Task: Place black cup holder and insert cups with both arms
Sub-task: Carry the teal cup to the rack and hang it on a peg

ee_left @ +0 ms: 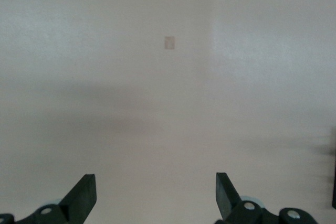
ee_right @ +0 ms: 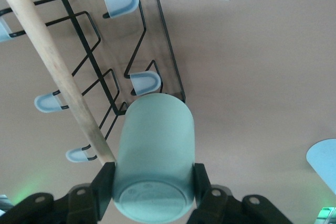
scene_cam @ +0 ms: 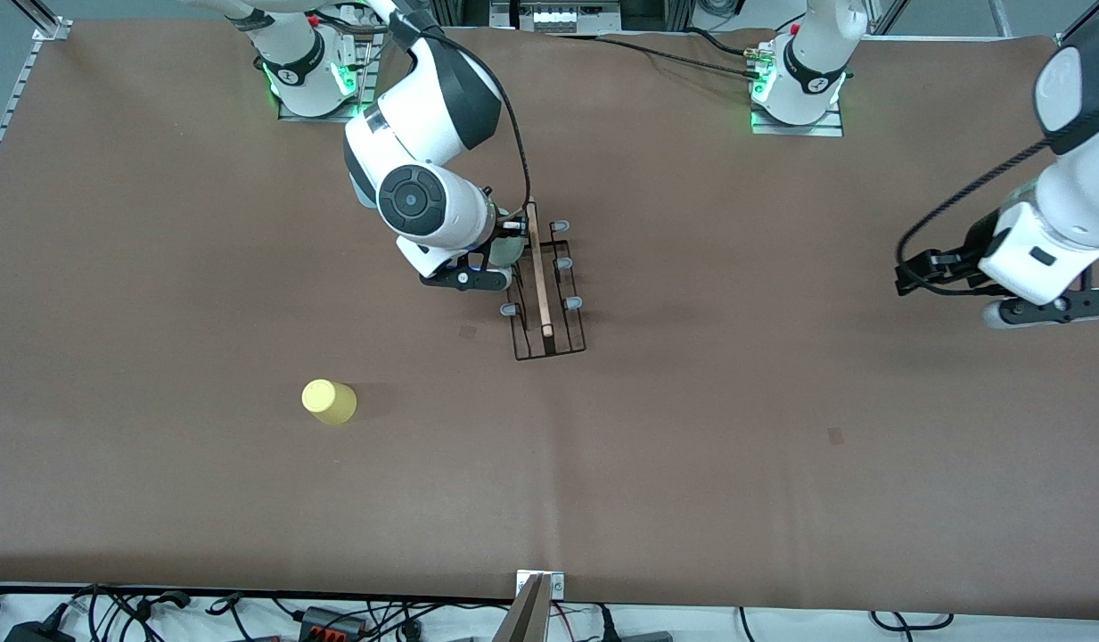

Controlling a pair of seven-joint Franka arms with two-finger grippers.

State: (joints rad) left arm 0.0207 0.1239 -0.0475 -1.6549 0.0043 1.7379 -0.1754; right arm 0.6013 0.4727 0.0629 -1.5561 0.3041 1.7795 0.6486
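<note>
Between the fingers of the right gripper [ee_right: 152,195]: pale green cup [ee_right: 155,156], clamped at its sides, closed base toward the wrist, mouth pointing down toward the black cup holder [scene_cam: 545,285]. Directly under that gripper, the holder's row of pegs on the right arm's side; nearest free peg [ee_right: 145,82] just ahead of the cup's mouth, wooden rod handle [ee_right: 58,72] close alongside the cup.

Left gripper [ee_left: 156,199] spread wide and empty, waiting over bare table [ee_left: 168,103] at its own end.

Yellow cup [scene_cam: 329,401] mouth-down on the table, well apart from both grippers, nearer the front camera than the holder. A pale blue shape [ee_right: 323,161] at the edge of the right wrist view, part of an arm.

Likely risks: cup rim catching the rod or a wire, missing the peg, or nudging the light rack out of position through a skewed descent.

Open table all round the holder; table edges well clear.
</note>
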